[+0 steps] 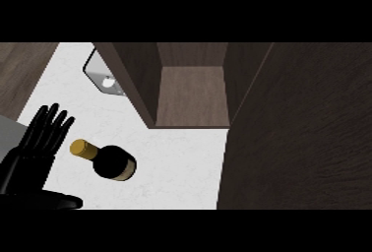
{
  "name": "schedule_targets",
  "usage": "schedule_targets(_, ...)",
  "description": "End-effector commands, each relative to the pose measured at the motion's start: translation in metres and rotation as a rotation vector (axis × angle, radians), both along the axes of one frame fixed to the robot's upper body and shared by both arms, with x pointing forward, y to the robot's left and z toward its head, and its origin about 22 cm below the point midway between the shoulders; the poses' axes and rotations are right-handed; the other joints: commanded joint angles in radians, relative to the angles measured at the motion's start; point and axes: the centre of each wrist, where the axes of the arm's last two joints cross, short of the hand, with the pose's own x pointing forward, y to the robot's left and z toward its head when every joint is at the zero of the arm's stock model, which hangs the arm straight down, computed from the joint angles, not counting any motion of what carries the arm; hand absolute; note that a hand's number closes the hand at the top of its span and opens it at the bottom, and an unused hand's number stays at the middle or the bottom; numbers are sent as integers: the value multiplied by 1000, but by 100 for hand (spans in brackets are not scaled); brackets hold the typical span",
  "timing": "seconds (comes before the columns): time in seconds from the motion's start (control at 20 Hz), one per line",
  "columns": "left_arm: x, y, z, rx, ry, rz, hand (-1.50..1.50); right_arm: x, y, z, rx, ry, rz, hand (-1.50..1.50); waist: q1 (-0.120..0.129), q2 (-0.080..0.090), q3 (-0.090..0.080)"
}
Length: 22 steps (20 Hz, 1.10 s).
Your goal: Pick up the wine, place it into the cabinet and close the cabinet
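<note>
black and straight-fingered, the left hand (42,132) rests near the view's left edge, holding nothing. just to its right the wine (108,160) stands on the white counter (174,167), not yet picked up, so every step remains. a small grey object (103,76) sits up the counter. the cabinet (190,93) is open, its dark door (305,128) filling the right. the right hand is out of view.

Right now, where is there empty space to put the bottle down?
Bare white counter lies between the wine bottle and the dark cabinet door. The open cabinet's shelf is bare too. It is crowded at the left, where the left hand stands beside the bottle.
</note>
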Motion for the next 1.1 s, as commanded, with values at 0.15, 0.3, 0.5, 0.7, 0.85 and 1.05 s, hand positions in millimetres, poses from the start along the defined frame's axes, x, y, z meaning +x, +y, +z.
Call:
schedule_targets(0.15, 5, 5, -65, -3, 53, -16, -150, -22, -11, 9, 25, -11, 43, -150, -3, 0, 0)
schedule_targets(0.3, 15, 15, -72, 38, 64, -21, -150, 0, -12, 14, 33, -33, 53, -150, 2, 1, 0)
schedule_targets(0.5, 16, 24, -99, 32, 105, -16, -150, -22, -5, 17, -3, -11, 54, -150, -3, 0, 0)
schedule_targets(0.7, 13, 15, -129, 16, 91, -24, -150, -13, 4, 14, 50, -26, 28, -150, 0, 0, 0)
schedule_targets(0.85, 5, 51, -145, -14, 109, -26, -150, -19, 3, 11, 25, -26, 41, -150, -4, 1, -1)
schedule_targets(1.05, 17, 9, -162, -6, 129, -59, -150, -18, 7, 4, 48, -49, 30, -150, -2, 0, 0)
